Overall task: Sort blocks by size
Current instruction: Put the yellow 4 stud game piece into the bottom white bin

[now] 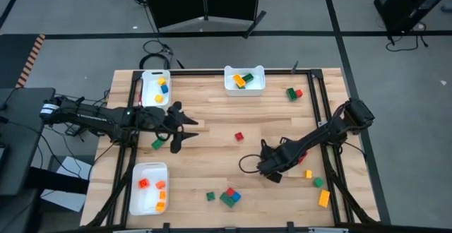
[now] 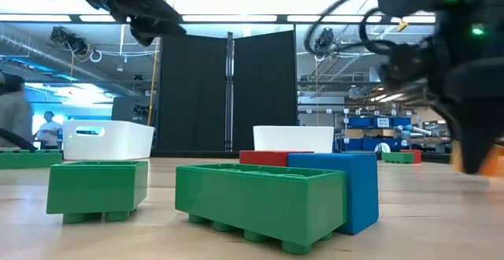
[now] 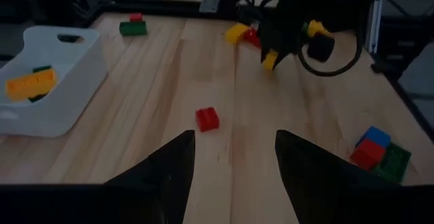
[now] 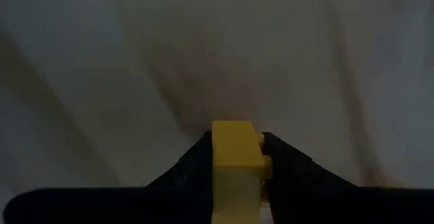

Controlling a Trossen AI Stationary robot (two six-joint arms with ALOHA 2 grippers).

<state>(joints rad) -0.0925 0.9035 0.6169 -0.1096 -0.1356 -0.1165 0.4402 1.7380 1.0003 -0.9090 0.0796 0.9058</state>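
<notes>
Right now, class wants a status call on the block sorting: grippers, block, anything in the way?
Right gripper closed on yellow block, low over table. Left gripper open, empty, hovering near red block. Nothing blocking either.

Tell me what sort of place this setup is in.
Probably a robotics lab or workshop hall. The low view shows an open industrial ceiling with strip lights, black partition panels behind the wooden table, and shelving with blue bins beyond.
</notes>
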